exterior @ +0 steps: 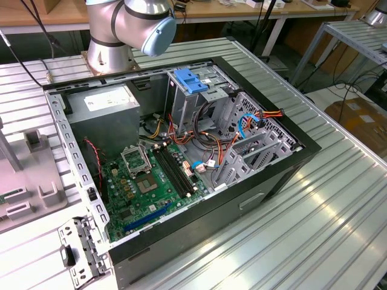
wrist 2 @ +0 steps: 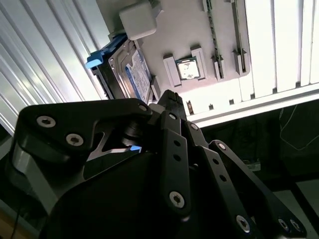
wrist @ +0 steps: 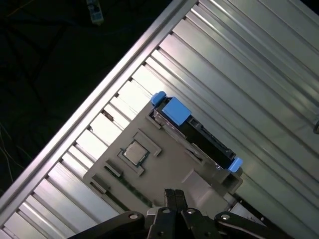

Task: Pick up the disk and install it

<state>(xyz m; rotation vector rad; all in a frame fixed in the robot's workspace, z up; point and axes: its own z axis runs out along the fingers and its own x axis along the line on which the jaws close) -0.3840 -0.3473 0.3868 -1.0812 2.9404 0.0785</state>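
Trouble would most likely start at the grasp. The gripper [wrist: 173,194] hangs above the tray [wrist: 164,167] with its fingers pressed together and nothing between them, clear of the disk [wrist: 199,137]. The disk stands on edge in a slot at the tray's side, with a blue rail [wrist: 175,110] at each end; the second wrist view shows its labelled face.

If the fingers came down as closed as they are, they would probably strike the disk's top edge rather than straddle it. A grip landing on a plastic rail instead of the metal body could flex or slip. The disk might then tilt in the slot and jam on the way out. The tray's raised block [wrist 2: 139,17] sits just beside the disk, so a finger could catch on it. A chip [wrist 2: 188,69] lies seated in the tray nearby and could be knocked. Inside the case [exterior: 242,208], loose cables [exterior: 211,130] crowd the space near the cage [exterior: 181,106] and could snag a carried disk.

The table [exterior: 314,229] is ribbed, shiny metal, with bright glare in both wrist views. The tray rests on it near an edge, and the case lies open on it. Around it are benches [exterior: 211,13], trailing wires and a cardboard box [exterior: 363,118] on the floor.
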